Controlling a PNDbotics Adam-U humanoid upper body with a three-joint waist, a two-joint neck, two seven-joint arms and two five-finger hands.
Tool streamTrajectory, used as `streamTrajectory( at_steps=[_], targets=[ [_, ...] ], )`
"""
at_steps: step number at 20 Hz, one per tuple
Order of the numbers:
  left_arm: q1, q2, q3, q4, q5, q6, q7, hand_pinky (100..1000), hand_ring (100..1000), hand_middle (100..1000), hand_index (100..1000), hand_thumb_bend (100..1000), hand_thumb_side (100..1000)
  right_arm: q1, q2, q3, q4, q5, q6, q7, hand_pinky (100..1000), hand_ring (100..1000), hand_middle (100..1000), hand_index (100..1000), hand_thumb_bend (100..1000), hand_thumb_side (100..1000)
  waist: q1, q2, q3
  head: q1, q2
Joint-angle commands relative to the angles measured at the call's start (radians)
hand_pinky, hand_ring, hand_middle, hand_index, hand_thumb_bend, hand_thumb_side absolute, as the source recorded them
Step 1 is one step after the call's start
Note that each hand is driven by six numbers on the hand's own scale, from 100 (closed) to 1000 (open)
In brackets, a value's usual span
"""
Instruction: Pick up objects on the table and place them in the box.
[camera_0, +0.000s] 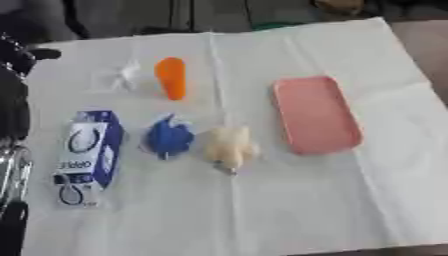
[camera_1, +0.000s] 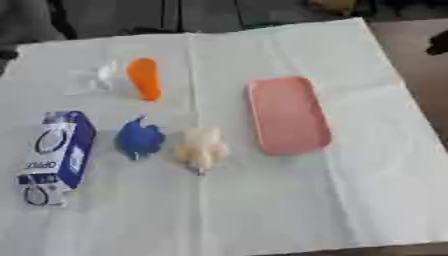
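On the white cloth lie an orange cup (camera_0: 171, 77), a small clear-white thing (camera_0: 125, 76), a blue-and-white carton, a blue toy (camera_0: 168, 138) and a cream toy (camera_0: 229, 146). The pink box (camera_0: 315, 114), a shallow tray, sits right of centre with nothing in it. My left arm, black with silver joints, runs along the left edge, and its hand (camera_0: 19, 56) shows only as a dark shape beside the cloth's far left corner. A dark bit of my right hand (camera_1: 438, 42) shows at the right edge, off the cloth. Neither hand touches anything.
The cloth (camera_0: 289, 210) covers most of the table, with brown tabletop (camera_1: 420, 60) bare at the far right. Dark clutter lies beyond the far edge. The near edge of the cloth carries no objects.
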Motion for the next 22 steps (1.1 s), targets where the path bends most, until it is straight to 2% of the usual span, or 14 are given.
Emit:
streamTrajectory(
  at_steps=[1,22],
  targets=[
    [-0.003,0.027,0.010,-0.016,0.001,-0.001,-0.002,655,772,711,808,200,888,-0.009,-0.013,-0.008,-0.029,-0.005,-0.002,-0.001,552,563,794,728,100,755,-0.003,-0.014,0.000,0.002,0.004],
    [-0.003,0.032,0.009,-0.016,-0.004,-0.001,-0.011,655,773,711,808,193,895,-0.009,-0.014,-0.006,-0.028,-0.006,-0.001,0.001,552,563,794,728,100,755,-0.003,-0.016,0.001,0.001,0.004]
  ],
)
